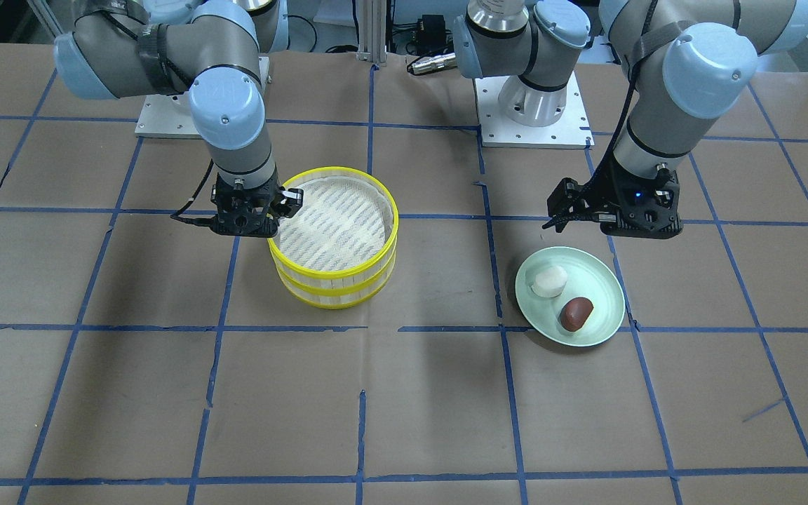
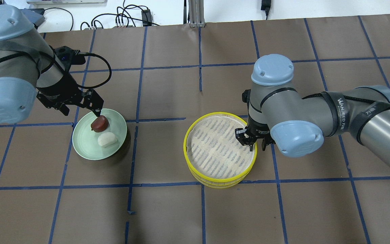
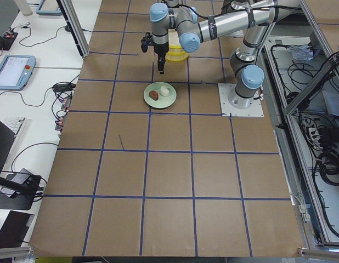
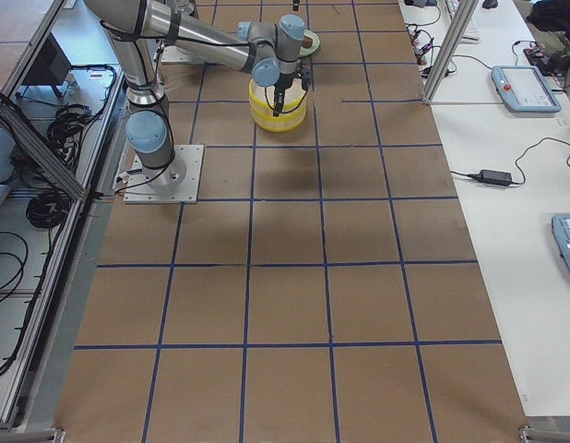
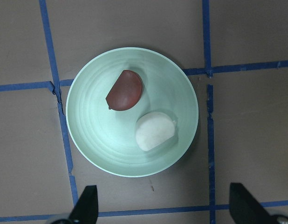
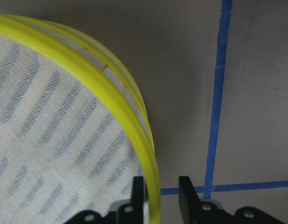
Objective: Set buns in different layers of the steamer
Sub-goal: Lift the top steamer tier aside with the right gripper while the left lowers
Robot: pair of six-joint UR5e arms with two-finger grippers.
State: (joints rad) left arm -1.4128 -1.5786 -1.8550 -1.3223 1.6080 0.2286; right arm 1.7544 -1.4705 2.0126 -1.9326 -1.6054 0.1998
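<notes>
Left gripper [image 2: 80, 107], jaws wide apart, hovers over the pale green plate's [image 2: 85, 145] far edge. On the plate, the reddish-brown bun's [image 2: 99, 123] long axis runs near-left to far-right, with the white bun [image 2: 107, 139] just off its near side. Right gripper [image 2: 256, 146] narrowly straddles the stacked steamer's [image 2: 215, 181] right rim.

Robotics lab: taped-grid table [image 3: 169, 181], teach pendants [image 3: 13, 71].

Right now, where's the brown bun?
Overhead view, left half, robot's left side: the brown bun sits on the green plate, next to the white bun, on the side away from the robot.
</notes>
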